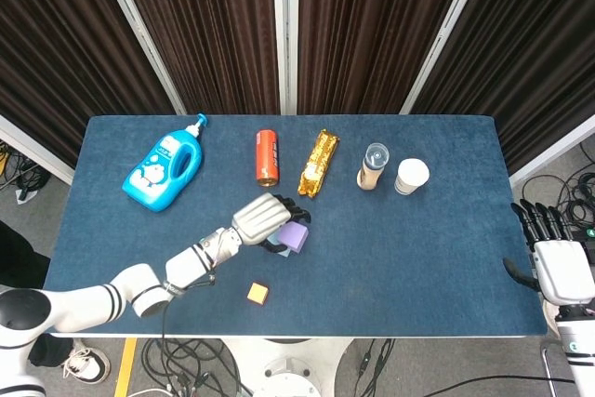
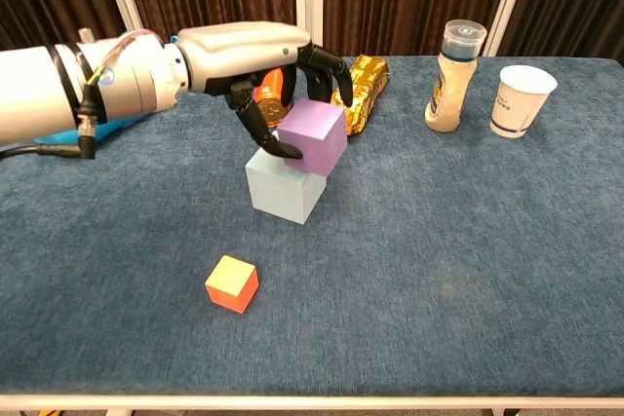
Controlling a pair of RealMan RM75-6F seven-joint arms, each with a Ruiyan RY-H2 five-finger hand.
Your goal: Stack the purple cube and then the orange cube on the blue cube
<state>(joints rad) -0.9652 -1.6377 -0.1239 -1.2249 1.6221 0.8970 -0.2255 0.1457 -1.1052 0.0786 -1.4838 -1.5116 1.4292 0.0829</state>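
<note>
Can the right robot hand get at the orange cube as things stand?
Probably not easily. The right robot hand sits off the table's right edge, while the orange cube lies near the front left. Nothing blocks the way; it's simply far across.

No lettering can be read anywhere; the blue detergent bottle (image 1: 163,172) carries a white label with a cartoon figure, its print too small to make out; beside it, the orange can (image 1: 268,155) shows only illegible marks.
</note>
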